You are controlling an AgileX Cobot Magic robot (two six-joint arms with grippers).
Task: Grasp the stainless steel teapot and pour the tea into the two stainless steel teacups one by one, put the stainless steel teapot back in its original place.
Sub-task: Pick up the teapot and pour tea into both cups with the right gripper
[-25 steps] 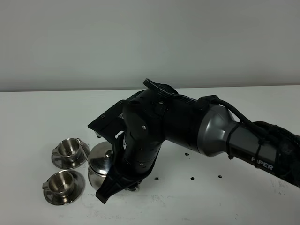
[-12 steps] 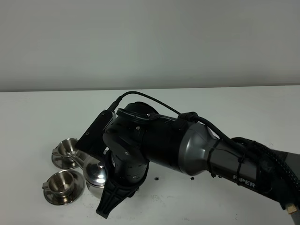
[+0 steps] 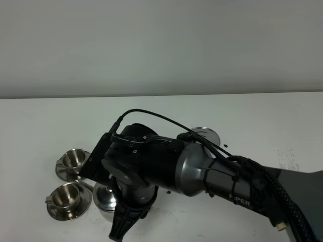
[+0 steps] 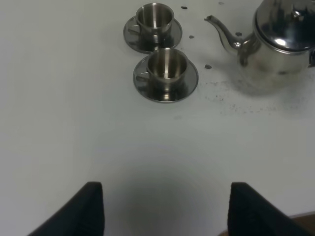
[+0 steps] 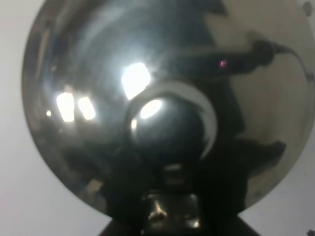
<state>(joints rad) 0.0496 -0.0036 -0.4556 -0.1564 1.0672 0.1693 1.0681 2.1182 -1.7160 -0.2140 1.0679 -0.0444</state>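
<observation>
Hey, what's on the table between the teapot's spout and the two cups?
Just bare table with a few dark specks beside the teapot; the left wrist view shows it.

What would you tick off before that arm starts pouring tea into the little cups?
1. Grip: right gripper shut on the teapot: ok.
2. Aim: spout over a cup: not ok; it sits beside them, pointing their way.
3. Targets: near cup and far cup upright on their saucers, no tea seen inside: ok.
4. Top: lid seated: ok.
5. Other arm: left gripper open, holding nothing, apart from the cups: ok.
6. Tea inside the teapot: cannot tell.
</observation>
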